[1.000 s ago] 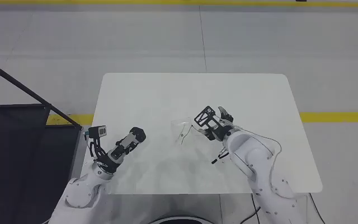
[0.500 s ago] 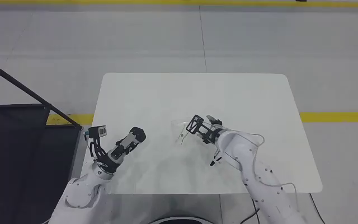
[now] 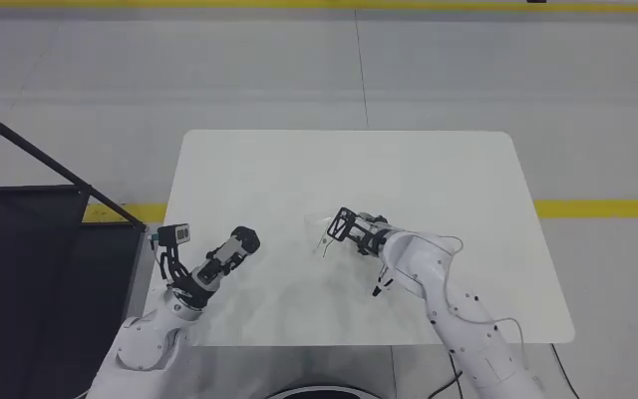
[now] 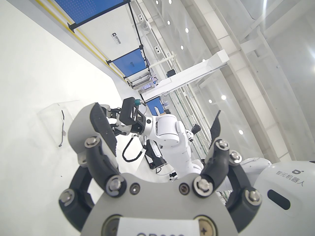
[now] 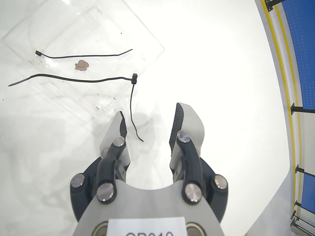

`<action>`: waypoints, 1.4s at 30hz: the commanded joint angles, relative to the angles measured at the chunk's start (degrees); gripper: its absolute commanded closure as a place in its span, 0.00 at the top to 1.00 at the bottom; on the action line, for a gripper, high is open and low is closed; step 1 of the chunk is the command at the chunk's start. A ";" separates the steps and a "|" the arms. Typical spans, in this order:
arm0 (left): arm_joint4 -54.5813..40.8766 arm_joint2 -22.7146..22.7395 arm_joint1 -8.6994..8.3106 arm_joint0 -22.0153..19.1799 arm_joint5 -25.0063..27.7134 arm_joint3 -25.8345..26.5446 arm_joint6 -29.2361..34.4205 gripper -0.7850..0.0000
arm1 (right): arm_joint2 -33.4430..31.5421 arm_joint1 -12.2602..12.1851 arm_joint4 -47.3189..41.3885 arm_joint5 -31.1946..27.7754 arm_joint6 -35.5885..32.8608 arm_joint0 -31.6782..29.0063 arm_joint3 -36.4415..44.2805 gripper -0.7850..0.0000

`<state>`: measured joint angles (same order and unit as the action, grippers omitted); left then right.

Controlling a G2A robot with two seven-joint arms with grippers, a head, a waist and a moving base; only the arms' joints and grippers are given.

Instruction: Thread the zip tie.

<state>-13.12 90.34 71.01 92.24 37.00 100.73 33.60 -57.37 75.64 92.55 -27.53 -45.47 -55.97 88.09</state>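
Observation:
Three black zip ties lie at a clear acrylic tray in the middle of the table. One zip tie rests inside the tray. A longer zip tie crosses the tray's edge. Its head meets the head of a third zip tie, whose tail runs across the table. My right gripper is half open and closing, well above that tail, which appears close to one finger. In the top view the right gripper is at the tray. My left gripper is open and holds nothing, raised near the table's front left.
A small brown scrap lies in the tray. The white table is bare around the tray. A dark panel stands off the table's left side. Yellow floor lines run beyond the table edge.
My right gripper has moved left across the table to the tray's edge. The left arm has kept still.

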 commanded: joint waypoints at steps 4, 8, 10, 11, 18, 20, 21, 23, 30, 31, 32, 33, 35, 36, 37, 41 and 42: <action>0.00 0.00 0.00 0.00 0.00 0.00 0.00 1.00 | 0.39 0.17 -0.24 -0.19 0.46 0.55 -0.93 0.41; 0.00 0.00 0.00 0.00 0.00 0.00 0.00 1.00 | 0.68 0.33 -0.83 -0.63 1.03 1.11 -1.92 0.34; 0.00 0.00 0.00 0.00 0.00 0.00 0.00 1.00 | 0.93 0.40 -0.99 -1.04 1.27 1.37 -2.36 0.33; 0.00 0.00 0.00 0.00 0.00 0.00 0.00 1.00 | 1.09 0.43 -0.94 -1.18 1.28 1.53 -2.61 0.33; 0.00 0.00 0.00 0.00 0.00 0.00 0.00 1.00 | 1.71 0.67 -0.93 -1.16 1.63 2.11 -3.46 0.08; 0.00 0.00 0.00 0.00 0.00 0.00 0.00 1.00 | 1.74 0.68 -0.68 -1.12 1.56 2.12 -3.28 0.00; 0.00 0.00 0.00 0.00 0.00 0.00 0.00 1.00 | 1.75 0.67 -0.49 -1.05 1.43 2.06 -3.05 0.00; 0.00 0.00 0.00 0.00 0.00 0.00 0.00 1.00 | 1.55 0.63 -0.30 -1.02 1.10 1.95 -2.23 0.00; 0.00 0.00 0.00 0.00 0.00 0.00 0.00 1.00 | -0.13 0.18 0.56 -0.71 -2.73 0.04 6.19 0.00; 0.00 0.00 0.00 0.00 0.00 0.00 0.00 1.00 | -0.34 0.16 0.27 -0.63 -4.09 -0.27 7.69 0.00; 0.00 0.00 0.00 0.00 0.00 0.00 0.00 1.00 | -0.44 0.17 0.13 -0.32 -5.93 -0.44 9.30 0.00; 0.00 0.00 0.00 0.00 0.00 0.00 0.00 1.00 | -0.39 0.23 -0.16 0.07 -7.82 -0.62 10.74 0.00; 0.00 0.00 0.00 0.00 0.00 0.00 0.00 1.00 | 0.43 0.43 -0.17 0.74 -12.73 -0.61 13.37 0.00; 0.21 -0.01 0.00 -0.05 -0.57 0.29 -0.51 1.00 | 1.28 0.58 0.00 0.65 -15.36 -0.41 14.38 0.00; 0.79 0.29 -0.03 -0.09 -0.74 0.61 -1.21 1.00 | 2.22 0.78 0.24 0.90 -18.09 -0.06 15.22 0.00; 4.63 0.63 0.01 0.46 -0.42 1.52 -4.60 1.00 | 6.65 1.94 2.97 4.60 -26.66 2.15 16.70 0.00; 4.86 0.52 0.01 0.52 -0.41 1.66 -4.92 1.00 | 7.89 2.32 4.31 6.28 -28.68 2.85 16.36 0.00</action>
<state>-8.50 91.07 71.00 92.68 36.60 102.24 29.09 -50.84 77.59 95.48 -23.13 -71.65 -53.83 104.78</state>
